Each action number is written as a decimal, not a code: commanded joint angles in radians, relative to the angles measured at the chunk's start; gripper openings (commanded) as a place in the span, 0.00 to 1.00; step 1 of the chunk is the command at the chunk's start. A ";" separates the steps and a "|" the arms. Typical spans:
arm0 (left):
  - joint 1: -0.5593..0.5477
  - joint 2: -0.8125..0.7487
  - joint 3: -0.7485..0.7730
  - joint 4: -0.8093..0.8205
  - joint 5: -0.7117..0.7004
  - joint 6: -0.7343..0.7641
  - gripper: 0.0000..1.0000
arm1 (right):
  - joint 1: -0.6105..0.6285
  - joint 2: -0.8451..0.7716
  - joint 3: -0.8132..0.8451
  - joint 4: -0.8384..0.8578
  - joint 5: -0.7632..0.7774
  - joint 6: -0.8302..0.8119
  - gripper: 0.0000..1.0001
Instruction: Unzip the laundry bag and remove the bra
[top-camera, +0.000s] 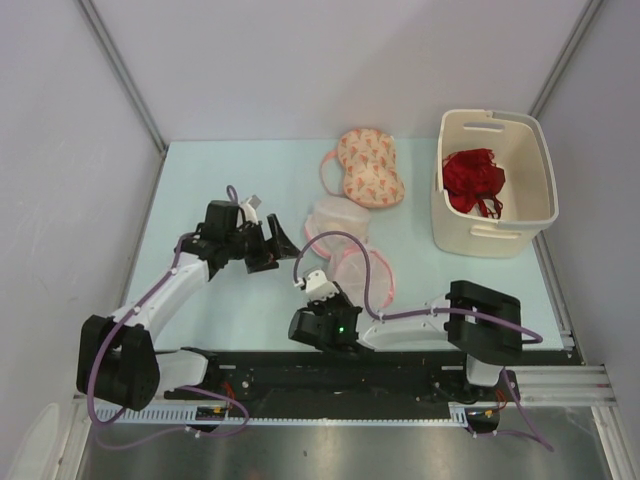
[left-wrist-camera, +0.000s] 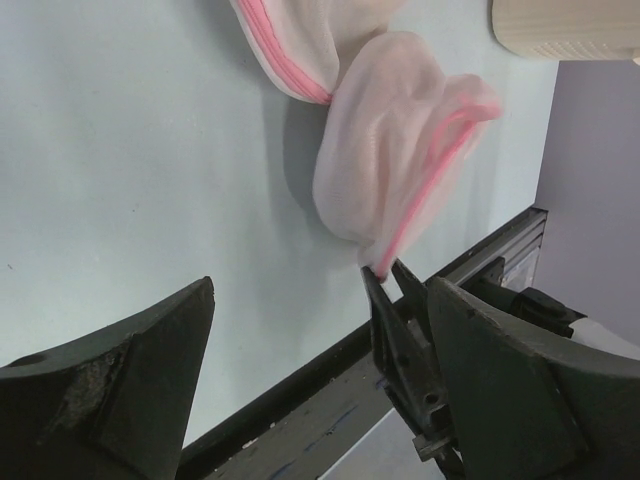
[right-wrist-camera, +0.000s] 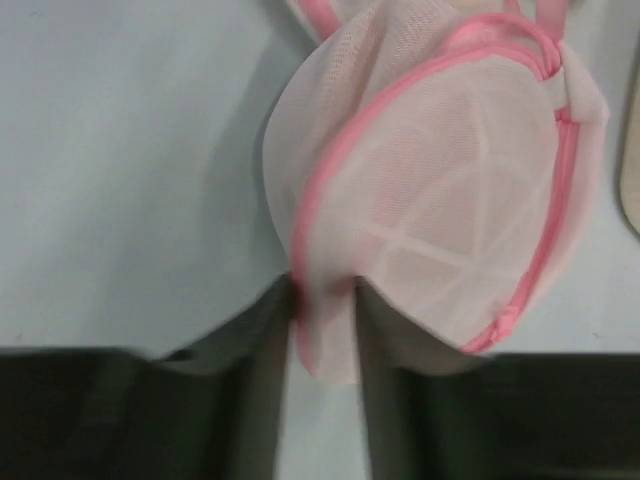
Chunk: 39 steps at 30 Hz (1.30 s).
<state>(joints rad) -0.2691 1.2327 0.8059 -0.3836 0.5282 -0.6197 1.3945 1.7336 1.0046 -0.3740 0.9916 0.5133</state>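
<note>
**Right tool (right-wrist-camera: 322, 310) pinching the rim of the two-lobed white see-through mesh laundry bag (right-wrist-camera: 430, 190) with pink zipper trim; zip not yet opened**

We judge this to be the opening step. The bag is held, its pink trim looks closed all the way round, and the pale peach-beige padded bra (right-wrist-camera: 425, 270) shows only as a warm tint through the mesh. Our right tool's two fingers are pressed onto the bag's near edge, with mesh and trim squeezed between them. Our left tool (left-wrist-camera: 320, 288) hangs spread and empty just beside the bag, on the side away from the white plastic bin (top-camera: 490, 240).

The bag sits on the pale blue-green desk (top-camera: 200, 180), to the bin's left and nearer the arm bases than the bin. Its second lobe lies right beside the held one, also left of the bin.

The bag seems tipped up on its edge rather than lying flat, with its held lobe turned toward the right wrist camera. Being two-lobed, it has a clear long axis through both lobes. The pinch draws the held lobe into an oval running from the right tool toward the bin's near corner.

Next, we think the left tool must find the zip puller, which we cannot pick out. It should close on that small tab and draw it along the trim while the right tool holds the rim taut.
</note>
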 joint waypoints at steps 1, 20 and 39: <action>0.008 -0.001 -0.013 0.011 0.033 0.017 0.92 | -0.002 0.020 0.084 -0.084 0.182 0.126 0.18; -0.168 0.036 -0.065 0.138 0.105 0.026 0.92 | -0.199 -0.452 -0.053 0.017 -0.299 0.045 0.00; -0.450 0.350 0.179 0.319 0.019 -0.117 0.84 | -0.374 -0.687 -0.096 -0.036 -0.545 0.042 0.00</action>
<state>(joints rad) -0.6994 1.5528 0.9134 -0.0971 0.5682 -0.7132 1.0294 1.0992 0.9207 -0.3973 0.4595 0.5438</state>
